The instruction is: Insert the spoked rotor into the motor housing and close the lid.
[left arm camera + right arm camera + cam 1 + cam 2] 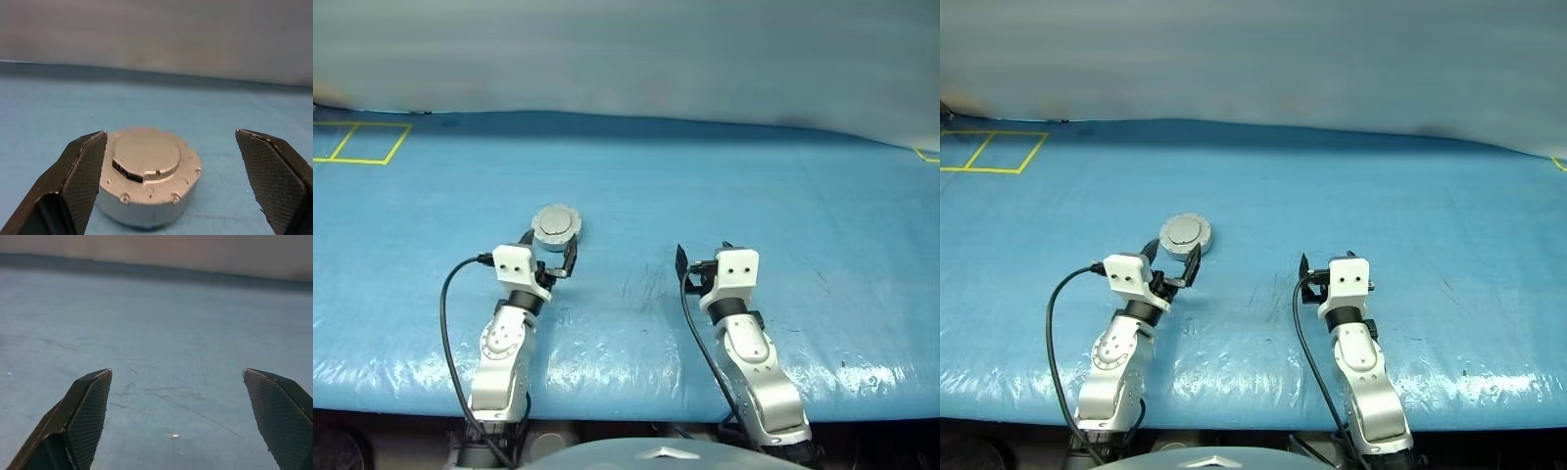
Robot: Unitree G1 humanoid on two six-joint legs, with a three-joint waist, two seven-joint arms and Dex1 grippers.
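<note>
Blue plastic sheeting (636,186) is covering the table. On it the round silver-grey metal motor housing (555,228) is sitting with its plain grey lid (146,155) shut. Just in front of the housing, the left gripper (548,257) is hovering wide open, empty. Well to the housing's right, the right gripper (702,262) is gaping open, holding nothing.

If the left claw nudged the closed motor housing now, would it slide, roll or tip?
The motor housing sits flat and squat on the blue table cover, so it would probably slide, not tip or roll. It looks like solid metal, likely heavy for its size and rigid.
</note>
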